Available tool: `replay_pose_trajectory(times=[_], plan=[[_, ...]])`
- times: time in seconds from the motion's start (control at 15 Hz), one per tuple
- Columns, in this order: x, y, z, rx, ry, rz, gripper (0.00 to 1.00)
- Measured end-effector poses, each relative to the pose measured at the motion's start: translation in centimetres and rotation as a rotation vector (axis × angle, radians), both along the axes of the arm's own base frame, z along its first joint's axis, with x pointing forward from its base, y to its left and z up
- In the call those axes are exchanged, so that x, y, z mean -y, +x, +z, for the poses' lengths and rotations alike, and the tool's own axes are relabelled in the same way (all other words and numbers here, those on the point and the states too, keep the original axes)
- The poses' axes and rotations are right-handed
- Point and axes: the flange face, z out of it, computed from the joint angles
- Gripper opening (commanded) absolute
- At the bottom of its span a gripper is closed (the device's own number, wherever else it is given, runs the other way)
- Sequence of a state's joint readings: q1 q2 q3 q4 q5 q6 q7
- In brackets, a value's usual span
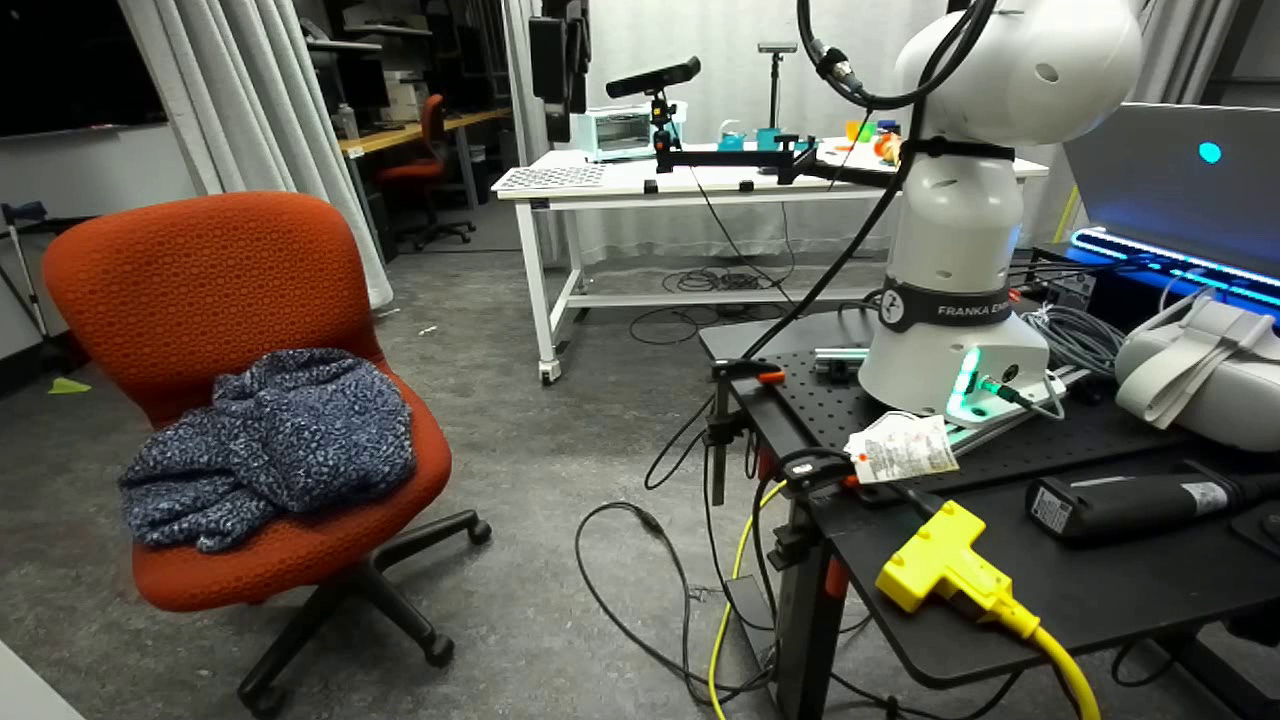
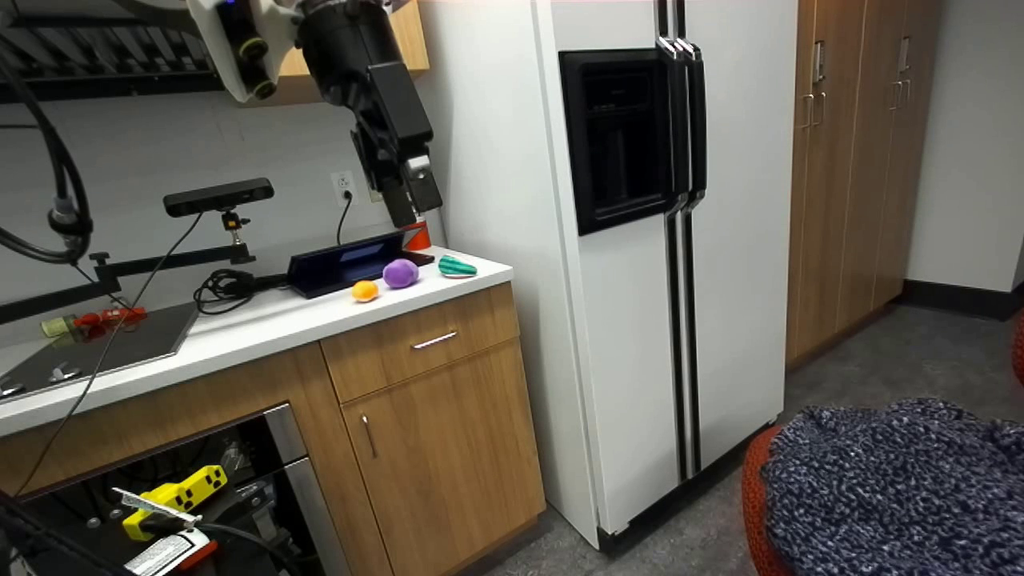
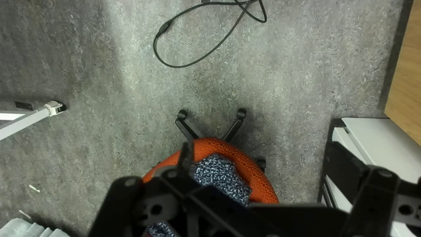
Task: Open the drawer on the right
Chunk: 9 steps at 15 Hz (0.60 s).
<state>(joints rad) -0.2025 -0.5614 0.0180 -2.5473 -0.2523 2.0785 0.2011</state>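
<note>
Nearest, in an exterior view, a yellow plug block (image 1: 940, 560) lies near a front corner of a black tabletop (image 1: 1120, 590). The white robot arm (image 1: 955, 220) stands farther back on it, near the left edge. Well apart from that edge is an orange chair (image 1: 210, 270) with a fuzzy blue cloth (image 1: 290, 440) on its seat. The gripper (image 2: 412, 204) hangs in the air, tipped down, apart from the drawer (image 2: 416, 360). Its jaws are spread wide, and the wrist view shows the gray floor (image 3: 296, 82) and the chair past them. The wood-fronted drawer is closed and sits just under the front edge of the white tabletop (image 2: 248, 330), next to the right front corner, with a silver handle (image 2: 434, 340) in the middle. A cupboard door (image 2: 448, 448) is right below. On the white tabletop, near the front edge, sit a little round orange thing (image 2: 365, 291) and a bigger round purple thing (image 2: 401, 274). A green striped thing (image 2: 457, 266) lies near the right edge. Behind the round things is a dark flat thing (image 2: 332, 276); I cannot tell what it is. Partly hidden, a red thing (image 2: 420, 238) sits by the back right corner. A tall white fridge (image 2: 632, 360) stands just past the right edge, and tall wood cupboards (image 2: 856, 160) are farthest away.
</note>
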Motion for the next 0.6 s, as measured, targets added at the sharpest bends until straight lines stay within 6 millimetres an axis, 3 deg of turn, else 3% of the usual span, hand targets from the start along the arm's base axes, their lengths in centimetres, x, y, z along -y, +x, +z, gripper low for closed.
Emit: replay_pose_trajectory(times=[0.6], plan=[[-0.63,0.58,-0.46,-0.008,0.014,0.017,1.00]])
